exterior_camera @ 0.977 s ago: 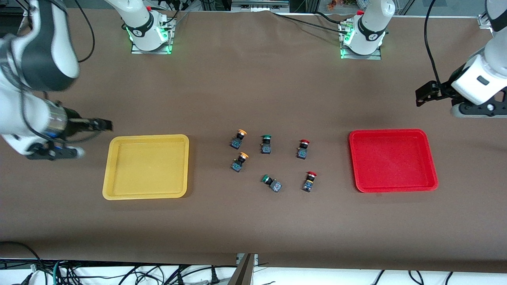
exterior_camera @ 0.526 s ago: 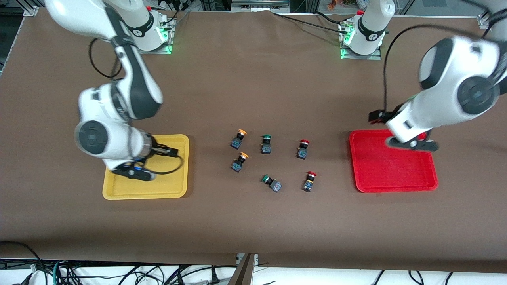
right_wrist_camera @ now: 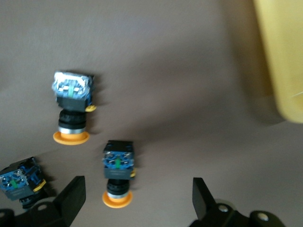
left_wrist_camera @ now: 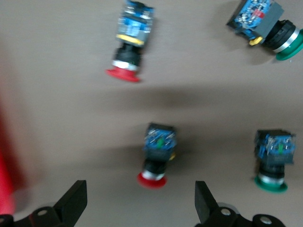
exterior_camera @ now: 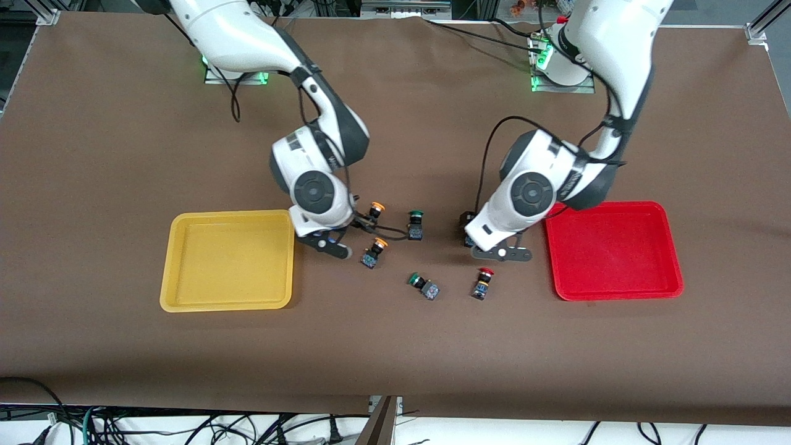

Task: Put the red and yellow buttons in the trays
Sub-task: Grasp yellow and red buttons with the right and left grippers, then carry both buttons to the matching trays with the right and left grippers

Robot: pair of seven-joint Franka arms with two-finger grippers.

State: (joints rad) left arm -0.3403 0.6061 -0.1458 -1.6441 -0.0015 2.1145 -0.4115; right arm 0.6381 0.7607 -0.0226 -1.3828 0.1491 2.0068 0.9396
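1. Left gripper (left_wrist_camera: pixel 137 208) is wide open, nothing in it, hanging over the table just off the red tray (exterior_camera: pixel 613 250). In the left wrist view one red button (left_wrist_camera: pixel 156 156) lies on its side pretty much in the gap between the two fingers, red cap pointing toward the jaws, not touching either finger.
2. The second red button (exterior_camera: pixel 482 282) is well clear of those jaws – on the table, nearer the front camera than the gripper. Wrist view has it past the first one, out ahead of the fingertips.
3. Two green buttons sit off to one side of the left jaws: one (left_wrist_camera: pixel 273 158) just outside a finger, the other (left_wrist_camera: pixel 265 26) farther out ahead.
4. Right gripper (right_wrist_camera: pixel 134 201) is also spread open and empty, over the table between the yellow tray (exterior_camera: pixel 228 261) and the button cluster.
5. In the right wrist view one yellow button (right_wrist_camera: pixel 118 172) lies inside the gap, closer to one finger than the other, orange-yellow cap toward the jaws. No contact.
6. The other yellow button (right_wrist_camera: pixel 72 109) is just outside the gap – a bit ahead of that same finger, cap pointing the same way.
7. Both trays have nothing in them; all four red and yellow buttons are on the brown table (exterior_camera: pixel 395 346) between the trays.
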